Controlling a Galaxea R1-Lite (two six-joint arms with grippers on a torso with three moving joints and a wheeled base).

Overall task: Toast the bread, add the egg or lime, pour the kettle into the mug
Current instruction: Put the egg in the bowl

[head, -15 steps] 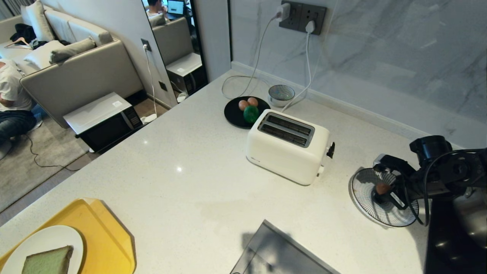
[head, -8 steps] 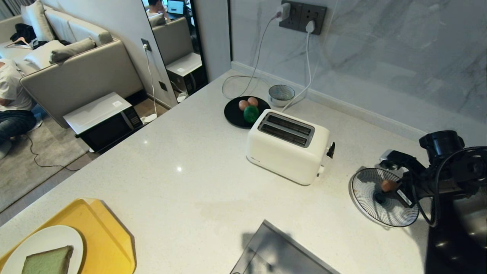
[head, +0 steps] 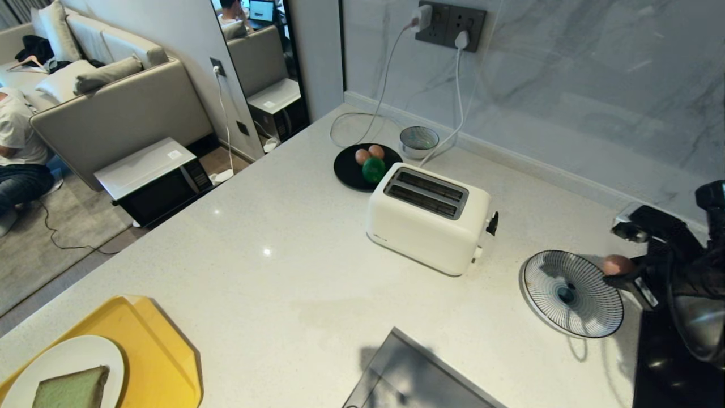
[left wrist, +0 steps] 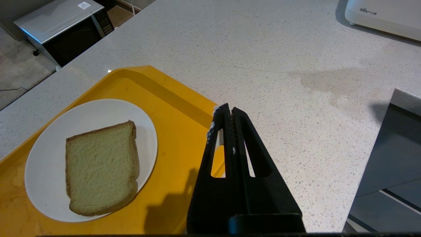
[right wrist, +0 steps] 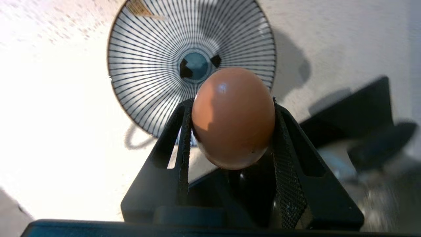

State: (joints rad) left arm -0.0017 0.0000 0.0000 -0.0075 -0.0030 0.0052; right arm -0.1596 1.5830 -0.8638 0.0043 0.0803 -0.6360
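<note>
My right gripper (head: 622, 267) (right wrist: 232, 104) is shut on a pinkish-brown egg (head: 616, 264) (right wrist: 233, 118), held in the air just past the right rim of a striped round plate (head: 555, 283) (right wrist: 148, 65). Two more eggs (head: 362, 156) and the lime (head: 374, 169) lie on a black plate (head: 345, 170) behind the white toaster (head: 427, 218). The bread (head: 72, 390) (left wrist: 100, 166) lies flat on a white plate (left wrist: 42, 144) on a yellow tray (left wrist: 171, 108). My left gripper (left wrist: 228, 110) is shut and empty, hovering at the tray's edge. Kettle and mug are out of view.
A small metallic bowl (head: 419, 140) sits by the wall, with cords running to the sockets (head: 450, 25). A black cooktop (head: 657, 362) with a shiny pot (head: 702, 328) lies at the right. The counter's corner, with grey cabinet fronts below it, is in front. A person sits on the floor at far left.
My right gripper has lifted the egg from above the striped plate's centre and carried it rightward past the rim. The left arm has not moved.
</note>
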